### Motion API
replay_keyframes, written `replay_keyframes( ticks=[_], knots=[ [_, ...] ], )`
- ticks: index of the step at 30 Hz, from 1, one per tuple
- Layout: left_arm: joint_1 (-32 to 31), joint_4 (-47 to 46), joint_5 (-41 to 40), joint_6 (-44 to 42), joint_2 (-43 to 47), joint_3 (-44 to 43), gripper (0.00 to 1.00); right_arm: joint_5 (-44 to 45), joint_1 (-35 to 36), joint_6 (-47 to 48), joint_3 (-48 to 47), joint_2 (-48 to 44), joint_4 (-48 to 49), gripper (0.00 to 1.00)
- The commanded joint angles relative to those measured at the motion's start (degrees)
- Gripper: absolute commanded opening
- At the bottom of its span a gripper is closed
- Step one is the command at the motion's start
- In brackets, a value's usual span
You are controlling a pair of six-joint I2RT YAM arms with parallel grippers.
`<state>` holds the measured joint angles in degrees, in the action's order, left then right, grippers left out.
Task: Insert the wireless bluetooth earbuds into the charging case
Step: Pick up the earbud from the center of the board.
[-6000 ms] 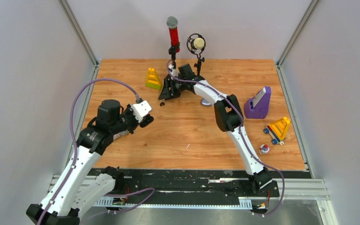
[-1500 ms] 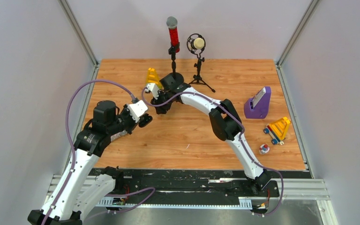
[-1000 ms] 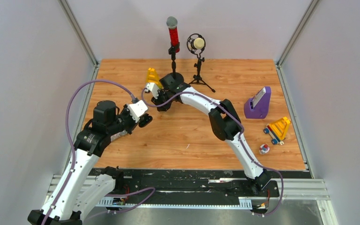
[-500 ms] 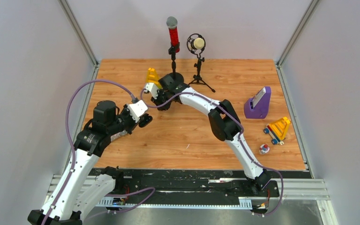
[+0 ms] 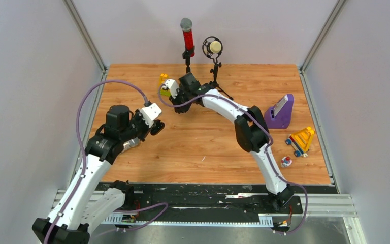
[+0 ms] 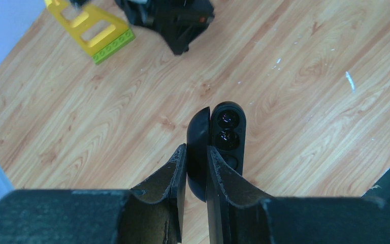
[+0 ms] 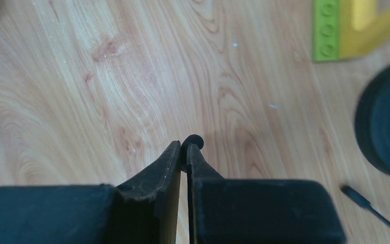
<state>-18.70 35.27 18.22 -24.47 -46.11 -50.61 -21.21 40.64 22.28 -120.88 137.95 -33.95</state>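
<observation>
Tiny, light, hard and probably slippery, the black earbud (image 7: pixel 193 141) sits pinched at the very tips of the right hand (image 7: pixel 184 152), best held across its body, while the left hand (image 6: pixel 197 157) grips the open charging case (image 6: pixel 227 133) between its fingers.

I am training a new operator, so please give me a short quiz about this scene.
1. True or false: the left hand grips the open black case.
2. What does the right hand pinch? A) a yellow brick B) a small black earbud C) a cable
3. Fill in: the red microphone stands at the ___ edge of the table.
Key: 1 true; 2 B; 3 far.
</observation>
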Motion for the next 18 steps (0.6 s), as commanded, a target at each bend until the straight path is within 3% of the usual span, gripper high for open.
replay_keyframes(
  ticks=[1, 9, 18],
  knots=[
    [0.2, -4.7, -5.6, 2.3, -1.8, -1.6, 0.25, -3.2, -3.1, -6.6, 2.6, -10.1, 1.6, 0.02],
    [0.2, -7.8, -16.9, 6.9, -10.7, -7.2, 0.26, -9.3, -11.1, -18.5, 13.5, -23.6, 2.5, 0.00],
    [0.2, -12.7, -26.6, 21.2, -22.0, -12.5, 0.28, -9.0, -13.7, -30.5, 27.7, -38.8, 14.3, 0.00]
  ],
)
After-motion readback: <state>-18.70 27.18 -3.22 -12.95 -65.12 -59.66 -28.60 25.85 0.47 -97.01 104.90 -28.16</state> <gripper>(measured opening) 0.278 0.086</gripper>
